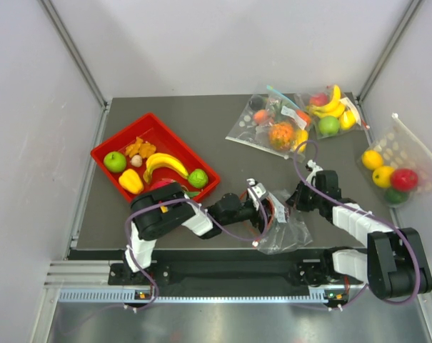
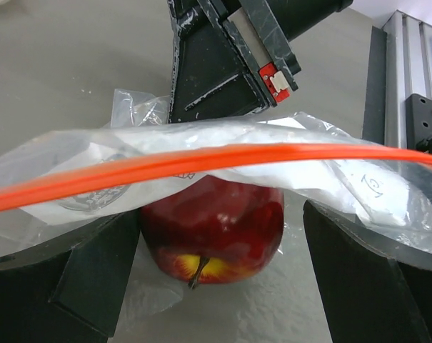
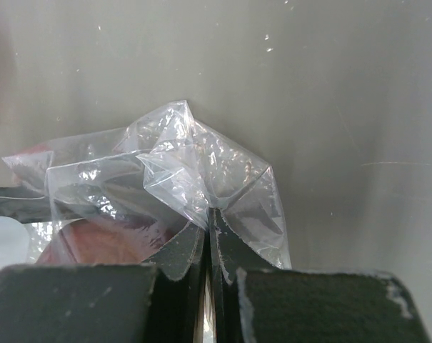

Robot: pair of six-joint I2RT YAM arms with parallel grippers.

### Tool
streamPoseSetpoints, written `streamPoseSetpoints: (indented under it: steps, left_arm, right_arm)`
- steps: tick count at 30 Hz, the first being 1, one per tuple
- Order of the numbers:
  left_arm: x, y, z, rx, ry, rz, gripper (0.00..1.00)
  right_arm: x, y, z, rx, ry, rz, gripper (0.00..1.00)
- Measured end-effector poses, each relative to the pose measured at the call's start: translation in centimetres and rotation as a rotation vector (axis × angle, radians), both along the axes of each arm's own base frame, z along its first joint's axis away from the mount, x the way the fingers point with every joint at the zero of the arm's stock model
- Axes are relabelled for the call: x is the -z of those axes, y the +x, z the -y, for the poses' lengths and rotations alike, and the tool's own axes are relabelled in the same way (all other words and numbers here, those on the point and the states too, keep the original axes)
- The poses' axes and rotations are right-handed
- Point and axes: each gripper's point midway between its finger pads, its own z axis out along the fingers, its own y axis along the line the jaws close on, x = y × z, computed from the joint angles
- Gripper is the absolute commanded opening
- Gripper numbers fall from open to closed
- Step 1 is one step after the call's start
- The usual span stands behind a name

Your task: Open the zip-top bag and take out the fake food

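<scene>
Clamping right gripper [image 3: 210, 214] tight on crinkly clear zip-top bag [image 3: 201, 157]; holding left gripper [image 2: 219, 218] toward 3 o'clock, fingers wide, straddling glossy red apple [image 2: 212, 239].

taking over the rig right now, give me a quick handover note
Left gripper: open, fingers either side of the red apple, not closed on it.
Right gripper: shut on the zip-top bag, pinching its clear plastic.
Bag lies near the front table edge; its mouth looks open, with the orange zip strip arching over the apple.
Done: several pieces of fake food sit in the red tray.
Left: probably close on the apple and draw it out.
</scene>
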Motion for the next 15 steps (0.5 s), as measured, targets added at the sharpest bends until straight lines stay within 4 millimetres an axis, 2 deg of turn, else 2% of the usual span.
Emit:
streamPoseSetpoints:
  steps: [3,5,6,7,8,10,15]
  left_arm:
    - [0.5,-0.12,0.28,0.002,0.012,-0.004,0.93]
    - [0.81,-0.16,0.45,0.0,0.025,-0.007,0.75]
    - [0.82,-0.18,0.57,0.001,0.028,-0.005,0.61]
    - [0.82,-0.2,0.68,0.001,0.029,-0.005,0.41]
    - [0.83,-0.22,0.76,0.0,0.031,-0.006,0.33]
    - [0.84,-0.24,0.81,-0.004,0.034,-0.001,0.24]
    - [0.88,-0.2,0.66,-0.015,0.037,0.0,0.16]
  right_arm:
    - [-0.01,-0.03,-0.06,-0.003,0.003,-0.001,0.0]
    - [0.1,-0.11,-0.11,-0.008,0.003,-0.005,0.0]
    - [0.21,-0.14,-0.09,-0.011,0.001,-0.008,0.0]
    - [0.3,-0.15,-0.05,-0.011,-0.001,-0.011,0.0]
    - [0.38,-0.12,0.04,-0.009,-0.002,-0.013,0.0]
    - [0.38,-0.1,0.06,-0.012,-0.004,-0.01,0.0]
    - [0.38,-0.1,0.06,-0.013,-0.005,-0.009,0.0]
